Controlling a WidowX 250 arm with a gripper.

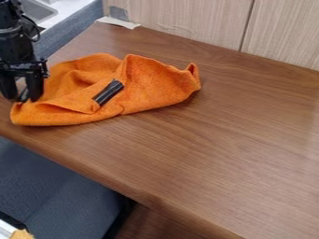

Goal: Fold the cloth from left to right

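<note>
On the table (pixel 224 144), the cloth (pixel 156 86) lies rumpled at the left, long axis running from left, nearer, to right, slightly farther. My gripper (pixel 22 88) holds its fingers apart over its left end. A black piece (pixel 109 92) slants across its middle.

Black arm (pixel 14 45) of blocky segments, with a thin black cable (pixel 34 29) looped alongside and a black two-fingered pincer (pixel 22 95)

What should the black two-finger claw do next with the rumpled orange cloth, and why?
Probably close the claw on the left end of the cloth, easing down first if needed. Its fingers stand apart at that end, and a left-to-right fold would likely start there.
</note>
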